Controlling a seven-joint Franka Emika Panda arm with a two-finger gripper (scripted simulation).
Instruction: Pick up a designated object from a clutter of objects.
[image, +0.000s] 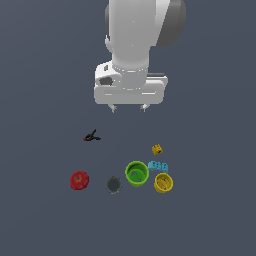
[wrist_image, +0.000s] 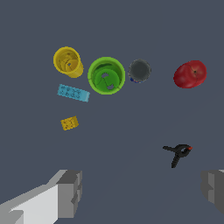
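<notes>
Hand (image: 129, 107) hangs high above bench (image: 40, 220), fingers spread wide, holding nothing. Target yellow block (image: 157, 149) lies on bench, below hand and offset toward exterior view's right; long axis slightly skewed to finger line. Light-blue brick (image: 158, 165) just beside it, then yellow cup (image: 163, 183) and green cup (image: 136, 173); both cups appear empty. Clamp (image: 91, 137) well apart, left.

Flat, even, dim lighting; no cast shadows, no glare; coarse, slightly soft renders.
</notes>
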